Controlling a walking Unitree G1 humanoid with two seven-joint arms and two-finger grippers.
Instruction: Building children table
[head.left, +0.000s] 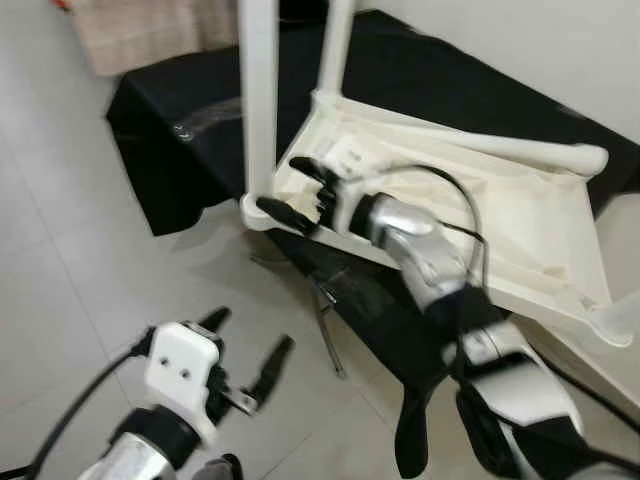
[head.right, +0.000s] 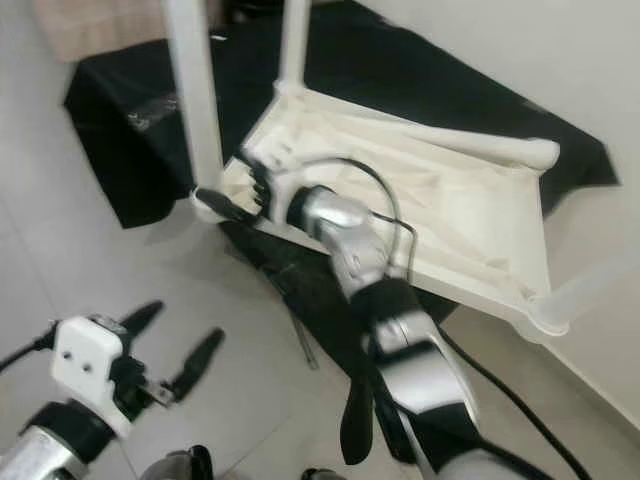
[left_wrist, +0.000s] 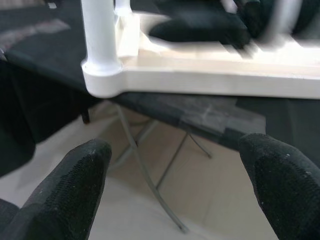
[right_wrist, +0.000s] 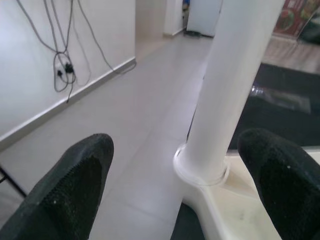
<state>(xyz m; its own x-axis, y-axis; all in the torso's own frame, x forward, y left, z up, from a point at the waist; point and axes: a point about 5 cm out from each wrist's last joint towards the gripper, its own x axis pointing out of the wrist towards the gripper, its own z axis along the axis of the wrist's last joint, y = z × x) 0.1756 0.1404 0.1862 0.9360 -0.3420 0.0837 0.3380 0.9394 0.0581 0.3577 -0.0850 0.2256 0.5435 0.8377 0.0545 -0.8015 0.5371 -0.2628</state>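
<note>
Two upright legs, two claws.

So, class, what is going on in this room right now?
A robot is putting together a small white table, which lies upside down on a black-covered stand. Its right gripper is open at the base of one upright leg at the table's corner. The left gripper hovers open lower down, above the tiled floor.

Upturned children table lies on a cloth-covered folding table.
</note>
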